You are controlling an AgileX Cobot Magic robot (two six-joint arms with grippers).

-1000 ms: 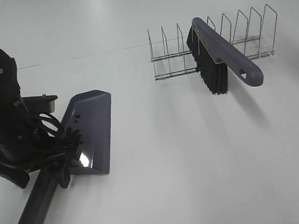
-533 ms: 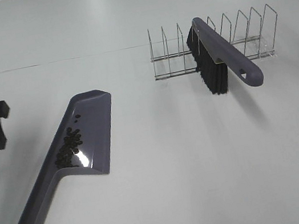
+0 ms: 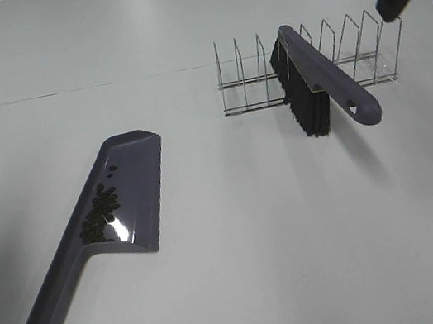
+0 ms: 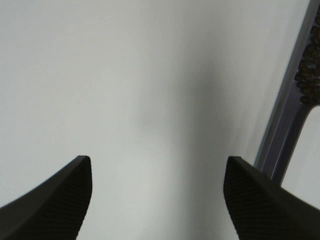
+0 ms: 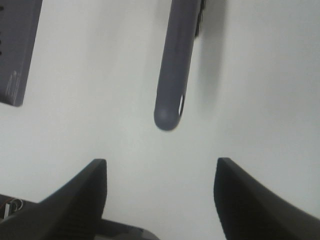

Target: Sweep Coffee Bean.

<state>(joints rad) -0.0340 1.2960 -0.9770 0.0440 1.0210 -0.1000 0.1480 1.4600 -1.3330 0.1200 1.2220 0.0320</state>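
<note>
Dozens of coffee beans (image 3: 98,214) lie clustered in the dustpan (image 3: 126,196) at the near left of the table (image 3: 242,258). The brush (image 3: 316,81) leans in the wire rack (image 3: 360,48) at the far right. Both the left gripper (image 4: 157,200) and the right gripper (image 5: 160,192) hang with fingers apart, holding nothing.
</note>
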